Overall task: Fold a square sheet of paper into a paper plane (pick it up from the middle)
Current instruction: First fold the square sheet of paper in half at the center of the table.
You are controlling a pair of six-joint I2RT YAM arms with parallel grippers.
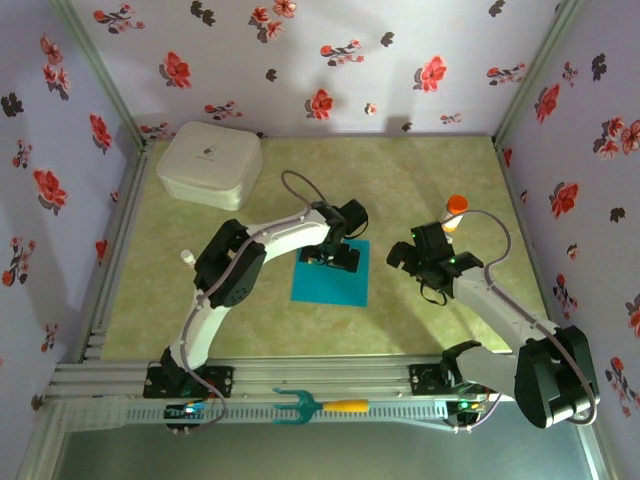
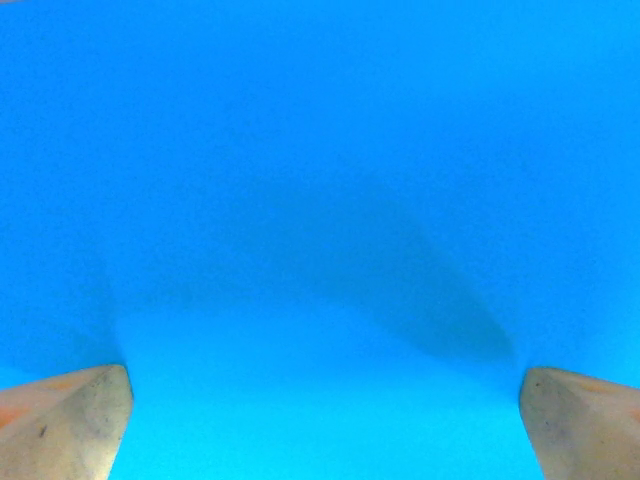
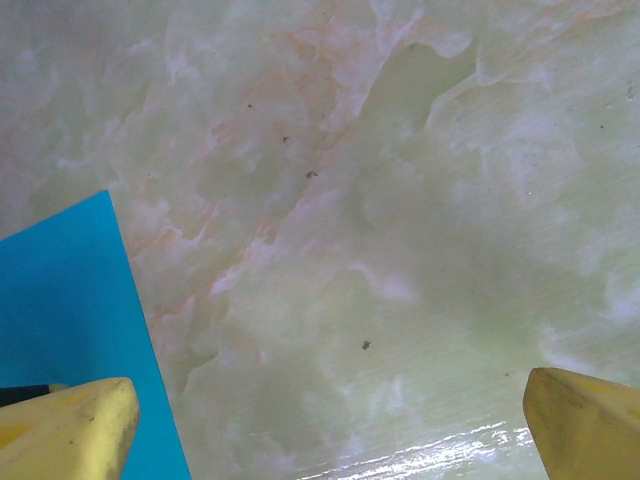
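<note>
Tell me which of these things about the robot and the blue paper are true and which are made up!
1. The square sheet of paper lies flat on the table, with no fold in it. True.
2. The left gripper is squeezing the paper. False: it is over the paper with its jaws wide open, gripping nothing.
3. The right gripper is open over bare table, with the paper's edge off to one side. True.
4. The white box sits on top of the paper. False: it stands at the far left corner of the table, well apart from the paper.
</note>
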